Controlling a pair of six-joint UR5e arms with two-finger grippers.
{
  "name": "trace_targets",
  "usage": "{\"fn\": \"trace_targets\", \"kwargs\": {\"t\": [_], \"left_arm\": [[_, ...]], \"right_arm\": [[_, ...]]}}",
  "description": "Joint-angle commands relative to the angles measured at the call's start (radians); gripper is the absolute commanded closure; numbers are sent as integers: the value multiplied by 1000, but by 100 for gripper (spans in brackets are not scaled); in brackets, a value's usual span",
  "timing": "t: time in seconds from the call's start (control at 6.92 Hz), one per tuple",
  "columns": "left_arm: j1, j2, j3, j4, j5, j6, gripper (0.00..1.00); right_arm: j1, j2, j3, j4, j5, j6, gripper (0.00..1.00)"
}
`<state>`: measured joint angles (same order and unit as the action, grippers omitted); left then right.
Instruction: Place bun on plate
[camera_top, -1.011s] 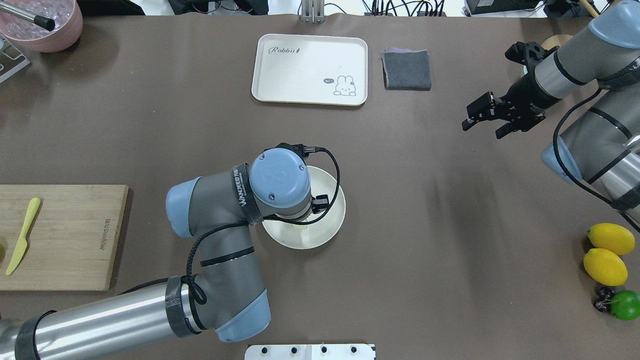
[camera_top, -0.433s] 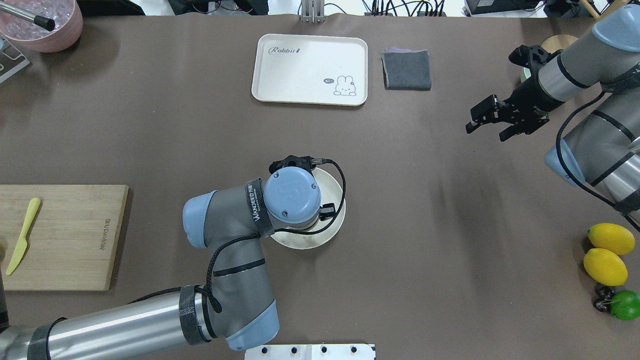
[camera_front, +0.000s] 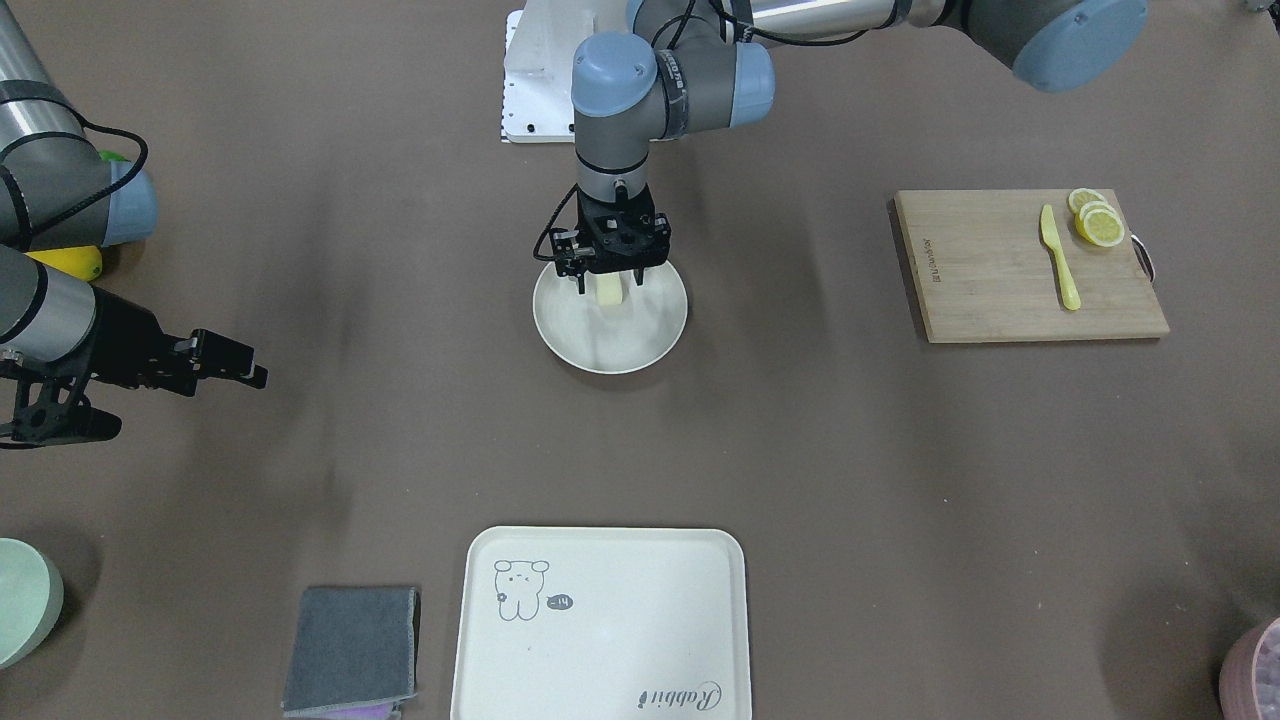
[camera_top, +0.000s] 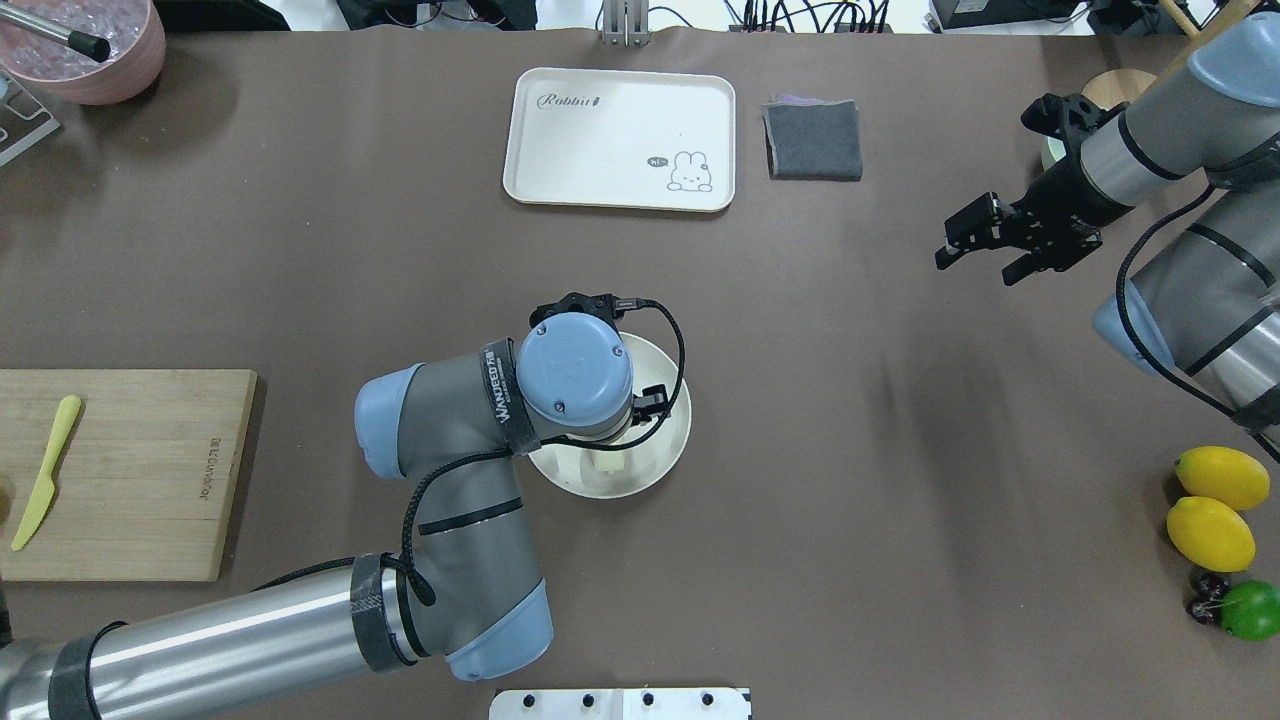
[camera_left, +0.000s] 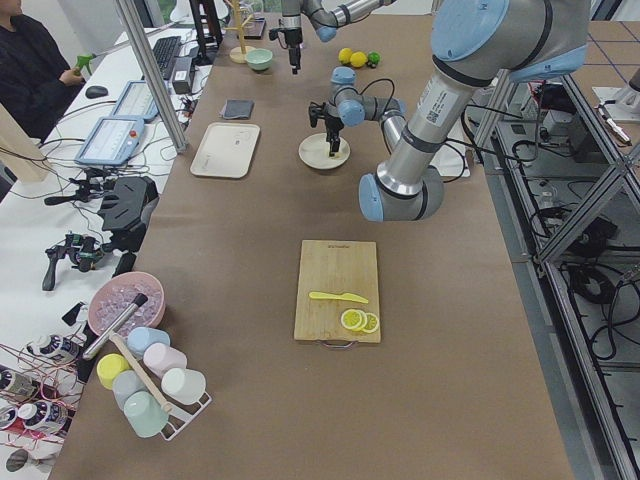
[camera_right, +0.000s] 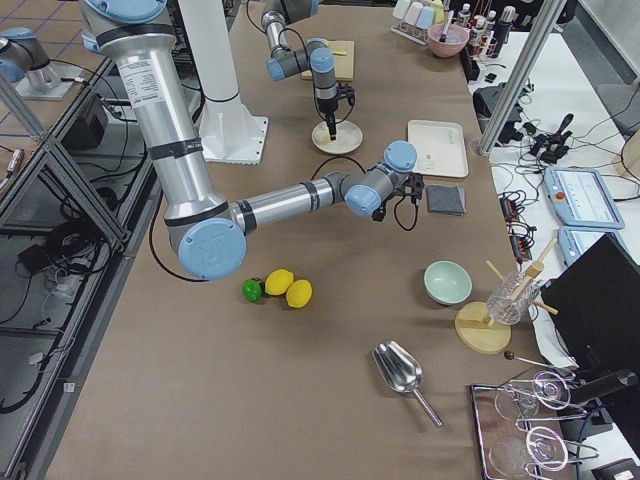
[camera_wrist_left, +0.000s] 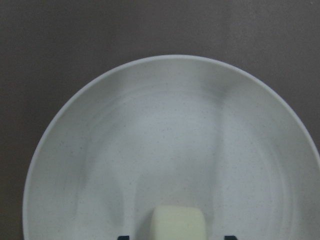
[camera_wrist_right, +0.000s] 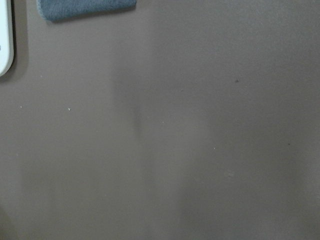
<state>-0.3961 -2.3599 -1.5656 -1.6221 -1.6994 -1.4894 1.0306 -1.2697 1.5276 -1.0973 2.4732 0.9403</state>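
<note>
The bun (camera_front: 609, 291), a small pale cream block, rests inside the round cream-white plate (camera_front: 620, 345) near its robot-side rim. My left gripper (camera_front: 610, 284) points straight down over it, open, with a finger on each side and a gap to the bun. In the left wrist view the bun (camera_wrist_left: 177, 223) lies at the bottom edge on the plate (camera_wrist_left: 165, 125), between two dark fingertips. From overhead the wrist hides most of the plate (camera_top: 668, 445); the bun (camera_top: 608, 462) peeks out below it. My right gripper (camera_top: 975, 262) hovers open and empty at the far right.
A rabbit-print tray (camera_top: 620, 138) and a grey cloth (camera_top: 813, 138) lie at the far side. A cutting board (camera_top: 130, 470) with a yellow knife (camera_top: 42, 470) and lemon slices (camera_front: 1098, 220) is on my left. Lemons (camera_top: 1212, 510) and a lime (camera_top: 1250, 608) sit on my right.
The left wrist dipped toward the plate and has since come up a little; the bun now shows on the plate beneath it. The right gripper drifted slightly right.
</note>
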Motion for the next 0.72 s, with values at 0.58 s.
{"fn": "trace_targets", "kwargs": {"t": [0.58], "left_arm": [[-621,391,-358,179,-468,833,3]], "right_arm": [[302,-20,8,-339,-54,-575,0]]}}
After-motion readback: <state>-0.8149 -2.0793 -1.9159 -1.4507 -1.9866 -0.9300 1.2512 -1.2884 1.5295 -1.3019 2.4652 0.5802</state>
